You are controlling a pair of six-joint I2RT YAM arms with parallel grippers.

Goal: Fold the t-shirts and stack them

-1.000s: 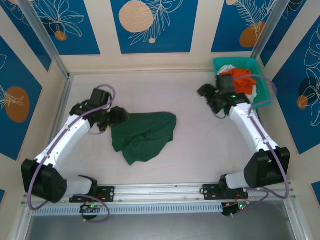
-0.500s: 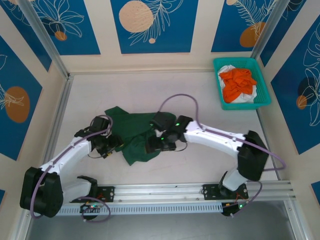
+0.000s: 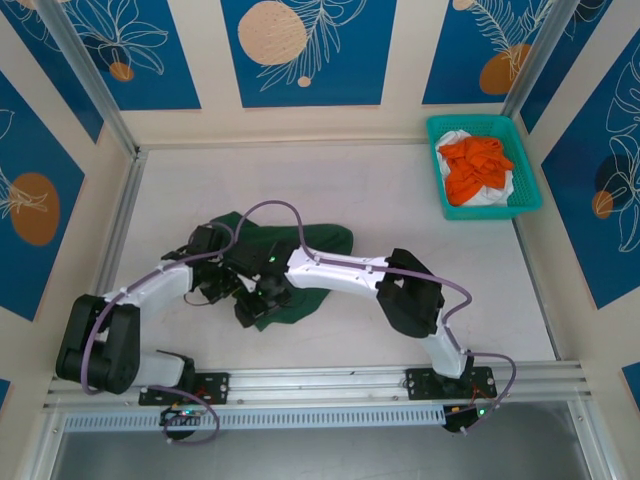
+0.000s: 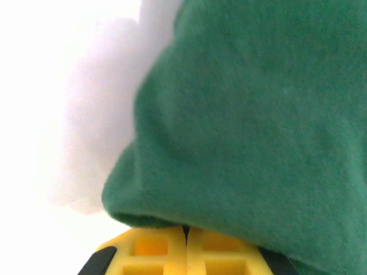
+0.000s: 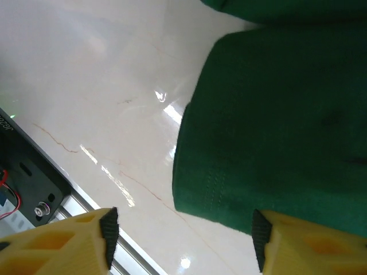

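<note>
The job is barely begun as I judge it: the dark green t-shirt (image 3: 318, 250) lies rumpled left of centre on the bench (image 3: 420, 260), neither spread flat nor folded, and the orange t-shirt (image 3: 476, 165) and white t-shirt (image 3: 498, 197) sit heaped in the teal basket (image 3: 529, 205) at the far right corner, so nothing is stacked. My left gripper (image 4: 184, 252) is clenched, its yellow fingers (image 4: 152, 252) pressed flat together with green cloth bunched right over their tips, so I take it that I am pinching a fold at the shirt's left side. My right gripper (image 5: 183, 229) is released, jaws wide, hovering just above the near hem (image 5: 212, 195) without touching it. Flattening, folding and fetching the other two all remain. For room, both my arms crowd the same near-left patch of cloth, the right one reaching across over the shirt, so they could foul each other. The near rail (image 5: 34, 189) is close beside the hem, leaving little space to pull towards me. Bare bench opens to the far side and right, towards the basket.
</note>
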